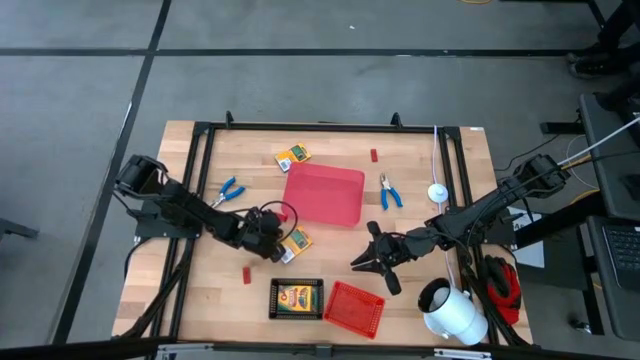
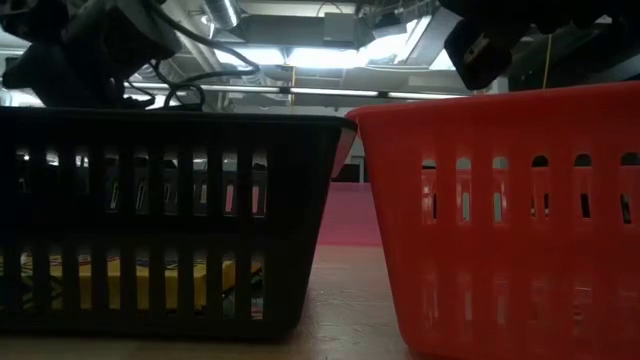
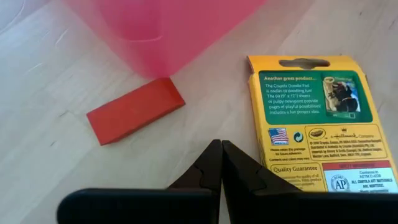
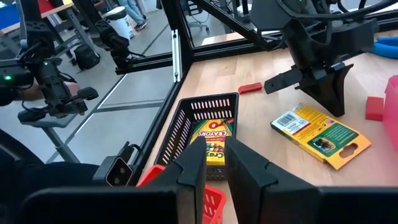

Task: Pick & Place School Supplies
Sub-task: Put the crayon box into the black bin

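Your left gripper (image 1: 272, 236) hangs low over the table just off the red tray's (image 1: 325, 195) near-left corner, its jaws pressed together on nothing. The nearest supplies sit right under its nose: a yellow-and-green card box (image 3: 317, 121) lies flat on the wood just ahead and to one side of the closed tips, and a small red block (image 3: 135, 110) lies flat on the other side, close to the tray's edge. In the left wrist view the block's long axis runs slantwise across the line of the fingers. Box and block are near each other but apart, so you must choose one and open before descending. Your right gripper (image 1: 380, 255) waits farther off, toward the baskets, fingers slightly parted and empty; the left arm is clearly the nearer.
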